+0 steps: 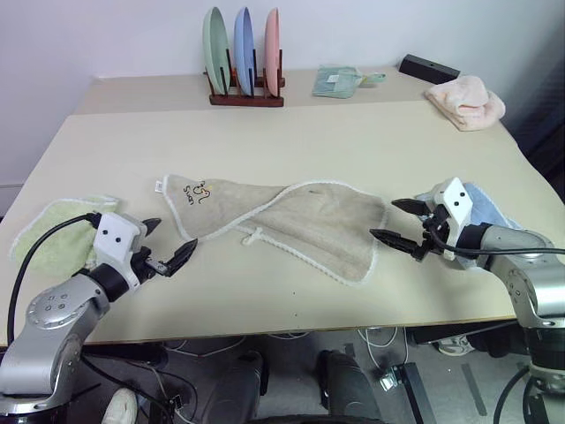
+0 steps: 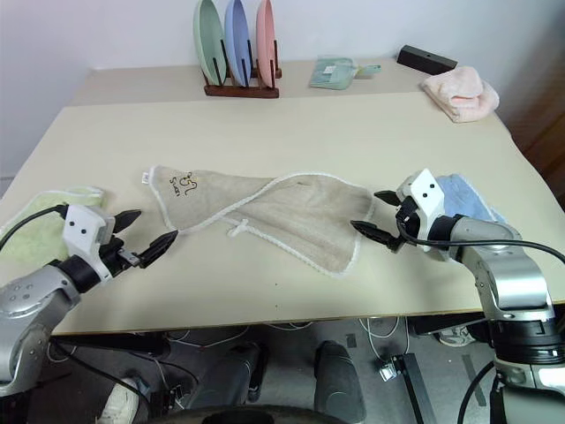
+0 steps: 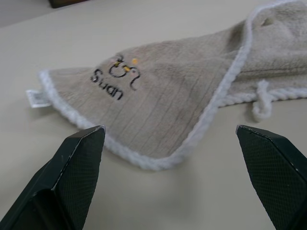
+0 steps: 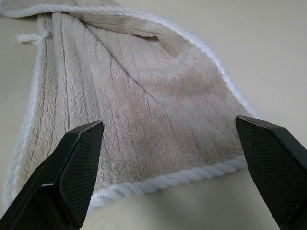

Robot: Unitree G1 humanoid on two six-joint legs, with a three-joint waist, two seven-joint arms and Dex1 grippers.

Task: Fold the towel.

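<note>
Pale beige table (image 1: pixel 291 132) against a white wall, with a dark wooden rack (image 1: pixel 246 95) at the far edge holding three plates upright in its slots: green (image 1: pixel 214 40), blue (image 1: pixel 243 38), pink (image 1: pixel 272 39). Further along the far edge, a small green dustpan (image 1: pixel 336 80), a black box (image 1: pixel 429 68) and a bunched pink towel (image 1: pixel 465 102) near the far right corner. Light green towel (image 1: pixel 62 231) at the near left edge, partly behind the left arm; light blue towel (image 1: pixel 488 209) at the near right edge, largely hidden by the right arm. Lay across the middle of the near half of the table: the beige towel (image 1: pixel 291 225), flat but rumpled, one flap thrown diagonally over the rest so that the white corded edging (image 3: pixel 225 91) ran slantwise across it. Bore a small dark-and-yellow logo (image 3: pixel 115 76) near its left corner, with a white tag (image 3: pixel 36 97) sticking out at that corner and a short loop of cord (image 3: pixel 261 98) lying off the near edge. Hovered just beside the towel's left corner, fingers spread wide and holding nothing: left gripper (image 1: pixel 168 247). Hovered likewise just off the towel's right edge, fingers wide apart and empty: right gripper (image 1: pixel 399 223). Touched the cloth: neither.
</note>
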